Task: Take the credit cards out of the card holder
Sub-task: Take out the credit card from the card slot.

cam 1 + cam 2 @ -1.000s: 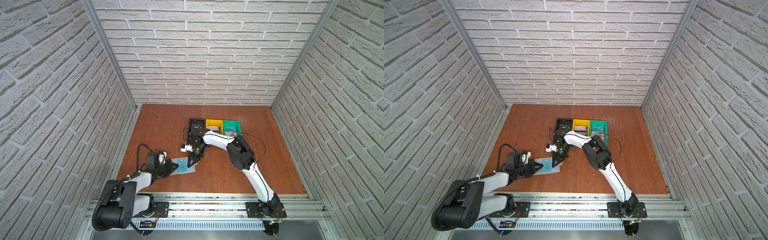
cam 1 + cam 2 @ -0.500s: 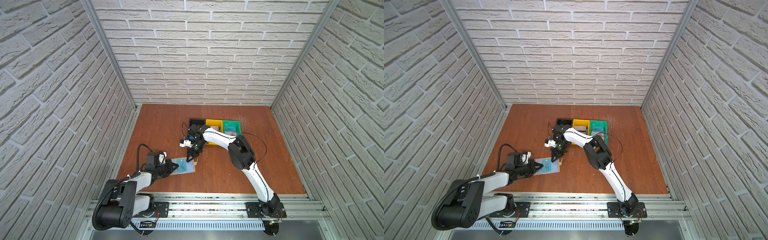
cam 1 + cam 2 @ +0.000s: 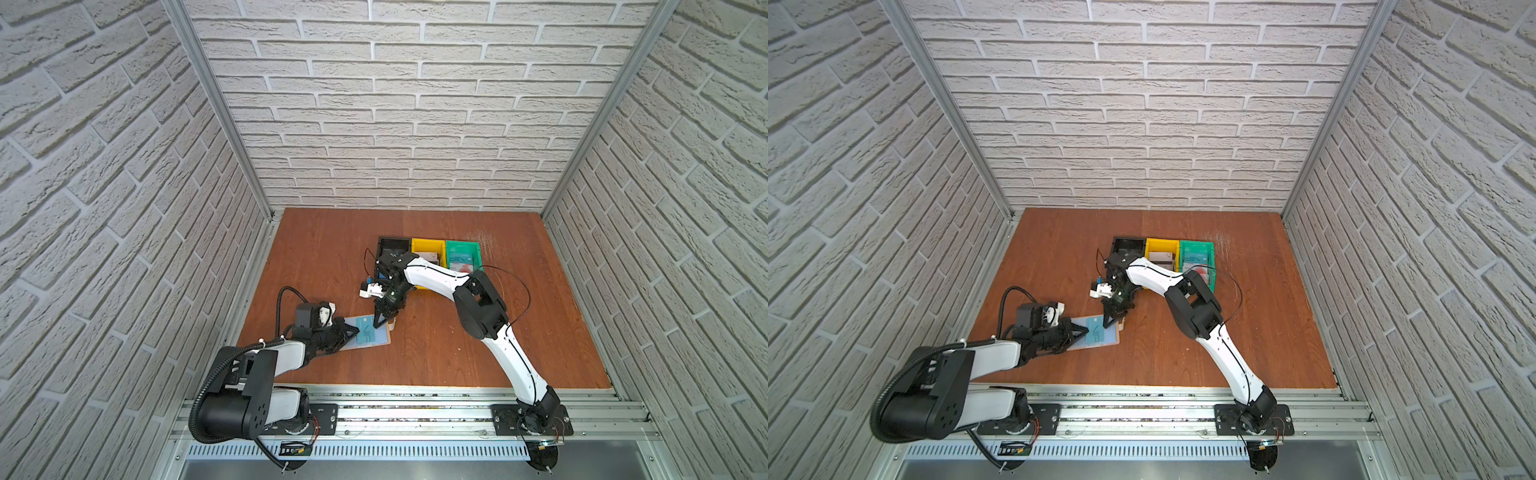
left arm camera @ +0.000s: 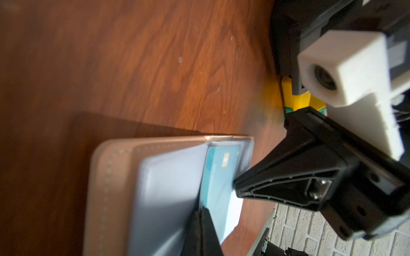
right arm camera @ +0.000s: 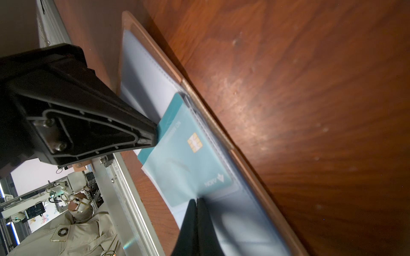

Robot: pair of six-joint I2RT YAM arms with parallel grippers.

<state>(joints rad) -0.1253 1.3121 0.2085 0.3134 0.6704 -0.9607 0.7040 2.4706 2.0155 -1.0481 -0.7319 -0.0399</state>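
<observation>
The holder point(image 3: 374, 341) lies open on the table point(image 3: 332, 257), near its front-left part, tan cover down and clear sleeves up, as I see it in both top views. A teal card point(image 5: 190, 159) with a gold chip sits in the top sleeve point(image 5: 142, 73), one corner poking out bare.

My left gripper point(image 3: 354, 331) comes in low from the left, its jaws closed, and its tip meets the card's bare edge. In the left wrist view the film rises to the closed fingertips point(image 4: 200, 221).

My right gripper point(image 3: 377, 325) points steeply down onto the holder's far edge, its jaws also closed, with the tips at the sleeve over the card's other end. I cannot tell whether either pair pinches film, card or both.

Three bins stand in a row at the table's back middle, well apart from the holder: black point(image 3: 392, 240), yellow point(image 3: 428, 241) and green point(image 3: 462, 242). The right arm stretches across in front of them.
</observation>
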